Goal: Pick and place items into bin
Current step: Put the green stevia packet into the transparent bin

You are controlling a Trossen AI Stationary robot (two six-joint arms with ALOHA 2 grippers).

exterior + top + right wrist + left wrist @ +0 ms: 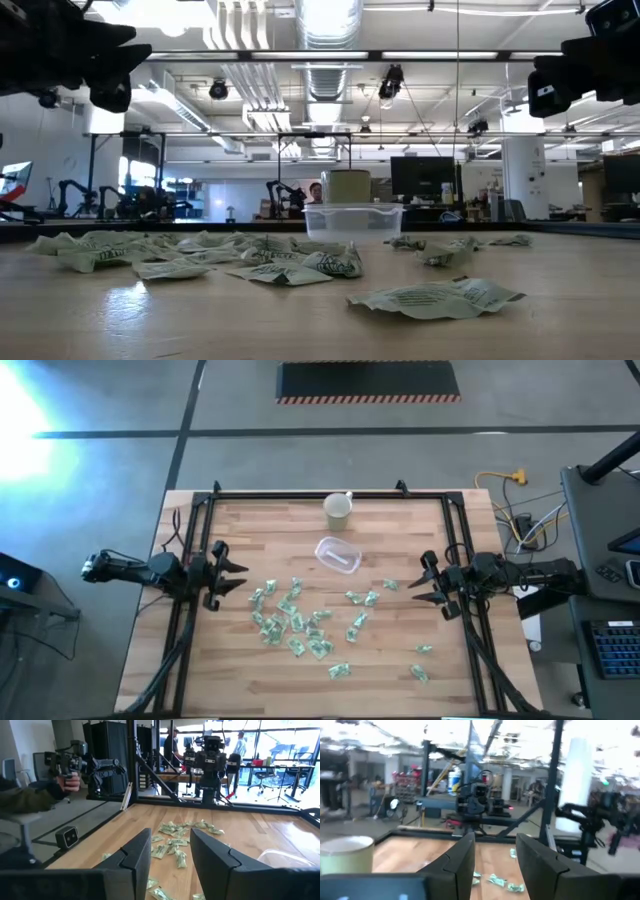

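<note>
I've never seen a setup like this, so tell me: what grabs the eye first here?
Probably the scatter of small green-and-white packets strewn across the middle of the wooden table. Next, the two dark arms facing each other from the table's sides, the left gripper and the right gripper both open, empty, raised off the wood. Between them, toward the far edge, sit a clear plastic bin and a pale cup.
</note>
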